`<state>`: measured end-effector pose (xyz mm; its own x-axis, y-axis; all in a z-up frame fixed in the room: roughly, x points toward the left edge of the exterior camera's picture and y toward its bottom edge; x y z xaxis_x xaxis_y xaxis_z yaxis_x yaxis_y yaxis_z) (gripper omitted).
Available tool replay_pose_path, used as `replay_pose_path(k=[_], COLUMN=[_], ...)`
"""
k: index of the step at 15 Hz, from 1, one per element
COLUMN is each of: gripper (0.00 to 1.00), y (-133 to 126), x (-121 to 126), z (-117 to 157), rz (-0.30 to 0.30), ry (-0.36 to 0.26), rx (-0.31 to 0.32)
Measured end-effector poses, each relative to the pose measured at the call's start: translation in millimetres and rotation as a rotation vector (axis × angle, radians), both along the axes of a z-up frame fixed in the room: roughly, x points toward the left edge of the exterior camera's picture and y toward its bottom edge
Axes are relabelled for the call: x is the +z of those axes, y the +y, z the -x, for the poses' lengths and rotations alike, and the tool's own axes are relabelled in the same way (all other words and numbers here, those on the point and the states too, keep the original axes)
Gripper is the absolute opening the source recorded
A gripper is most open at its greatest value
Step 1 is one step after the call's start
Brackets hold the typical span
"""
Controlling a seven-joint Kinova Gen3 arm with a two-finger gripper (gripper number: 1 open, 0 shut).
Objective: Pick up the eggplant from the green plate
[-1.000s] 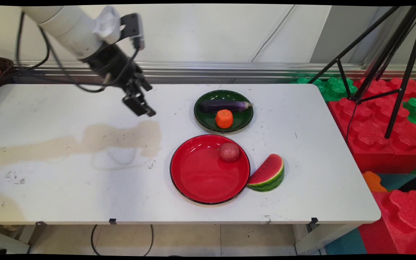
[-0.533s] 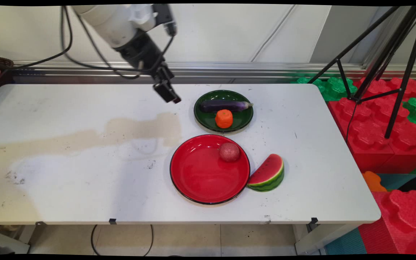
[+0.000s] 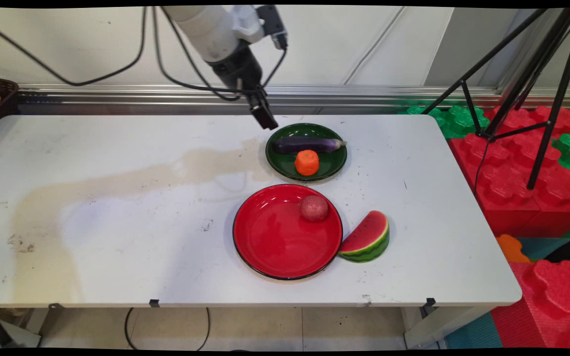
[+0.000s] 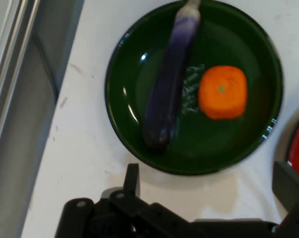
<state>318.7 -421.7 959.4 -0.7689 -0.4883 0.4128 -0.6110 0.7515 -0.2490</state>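
Above the far part of the white table (image 3: 117,247), the black gripper (image 3: 264,115) is held up in the air, just left of the green plate (image 3: 277,165). Nothing is gripped by it: in the hand view its two fingers (image 4: 132,179) are seen spread wide apart, with only bare table between them.

Two plates are counted on the table. On the green plate, the far one, two things are laid: one purple eggplant (image 3: 309,144) along the far side and one orange tangerine (image 3: 307,162) on the near side. The two are close together. In the hand view the green plate (image 4: 238,29) is seen right ahead of the gripper (image 4: 209,181), with the eggplant (image 4: 166,99) and the tangerine (image 4: 222,92) side by side on it.

The red plate (image 3: 270,237) is set nearer, close to the green one. One small red apple (image 3: 314,207) is rested on its far right part. One watermelon slice (image 3: 366,237) is laid on the table, touching the red plate's right rim.
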Motion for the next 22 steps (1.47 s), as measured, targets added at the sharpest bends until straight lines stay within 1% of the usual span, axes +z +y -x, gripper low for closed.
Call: replay_pose_path(k=[2, 7, 11, 17, 22], gripper=[1.0, 1.0, 1.0, 1.0, 1.0], y=[-21, -56, -91, -126, -149], x=[-12, -38, -71, -110, -134], z=[9, 22, 32, 40, 42], rz=[0.0, -0.008, -0.032, -0.067, -0.098], ry=[-0.016, -0.046, -0.077, -0.109, -0.12], rx=[-0.003, -0.008, -0.025, -0.056, -0.083])
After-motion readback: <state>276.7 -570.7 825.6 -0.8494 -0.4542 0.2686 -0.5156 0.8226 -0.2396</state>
